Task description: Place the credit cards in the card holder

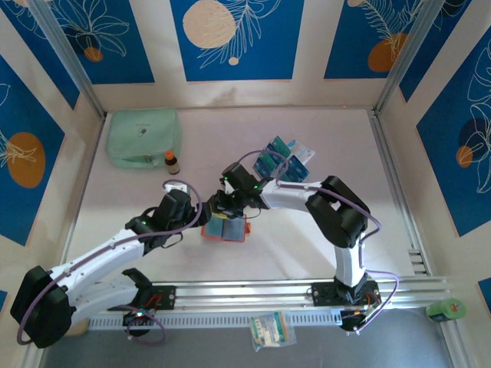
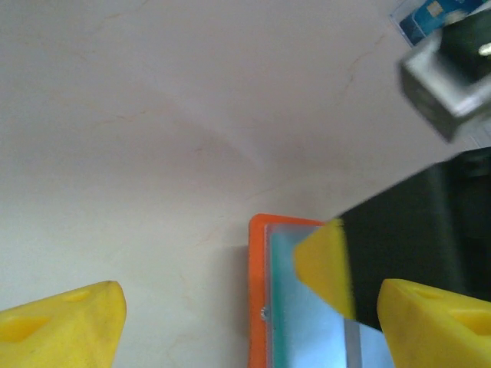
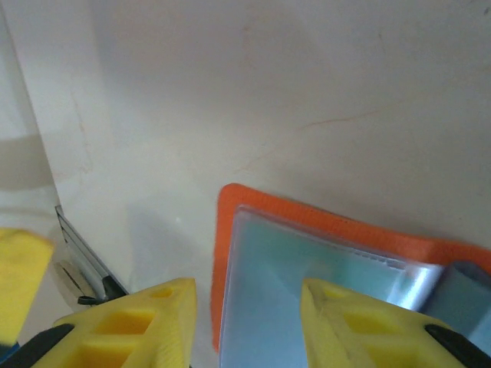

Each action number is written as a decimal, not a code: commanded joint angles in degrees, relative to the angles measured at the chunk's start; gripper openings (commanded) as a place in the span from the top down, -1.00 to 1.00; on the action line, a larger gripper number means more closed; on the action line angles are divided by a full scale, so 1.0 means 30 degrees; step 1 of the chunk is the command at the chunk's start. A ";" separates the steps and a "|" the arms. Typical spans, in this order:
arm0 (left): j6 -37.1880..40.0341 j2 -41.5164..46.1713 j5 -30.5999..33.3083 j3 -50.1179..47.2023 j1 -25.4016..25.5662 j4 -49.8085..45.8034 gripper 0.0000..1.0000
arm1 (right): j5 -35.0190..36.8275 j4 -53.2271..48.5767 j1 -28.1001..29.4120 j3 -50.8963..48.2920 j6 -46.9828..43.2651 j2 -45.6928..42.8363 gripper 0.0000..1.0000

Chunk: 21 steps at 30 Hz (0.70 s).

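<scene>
With our left gripper [image 2: 252, 300] wide open and right gripper [image 3: 245, 290] part-open, both empty over the card holder [image 3: 322, 218], any finger brushing the teal card [image 2: 298, 331] could drag it out.

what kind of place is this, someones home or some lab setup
Most likely a robot test cell, not a home: white robot arms are bolted to a silver aluminium rail at the edge of a pale tabletop, boxed in by blue leaf-print wall panels.

Bright, soft light; faint shadows; both wrist pictures blurry; the card holder [image 3: 253, 201] shines at 4 o'clock.
</scene>
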<state>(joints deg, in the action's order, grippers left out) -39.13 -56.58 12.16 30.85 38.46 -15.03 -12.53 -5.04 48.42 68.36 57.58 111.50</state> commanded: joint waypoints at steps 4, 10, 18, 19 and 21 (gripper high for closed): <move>0.0059 -0.0501 -0.1173 -0.0539 -0.0252 0.0963 -0.71 | -0.0364 -0.0051 0.0068 0.0563 0.0613 0.0204 0.19; 0.0205 -0.1956 -0.1753 -0.0747 -0.0273 0.1768 -0.71 | -0.0251 0.0073 -0.0226 0.0318 0.0889 -0.0183 0.19; 0.0085 -0.3179 -0.1833 -0.1394 -0.0273 0.2623 -0.69 | -0.0337 0.0528 -0.0756 -0.0393 0.1138 -0.0926 0.19; 0.0092 -0.3348 -0.1835 -0.1488 -0.0255 0.2739 -0.69 | -0.0313 0.0517 -0.0817 -0.0510 0.1120 -0.1090 0.19; 0.0095 -0.3787 -0.1965 -0.1615 -0.0265 0.2974 -0.69 | -0.0268 0.0528 -0.0956 -0.0843 0.1028 -0.1462 0.19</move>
<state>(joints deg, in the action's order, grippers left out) -39.38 -65.30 7.90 28.62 37.89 -2.76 -11.11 -6.37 46.04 66.52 59.68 111.87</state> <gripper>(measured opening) 0.845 0.406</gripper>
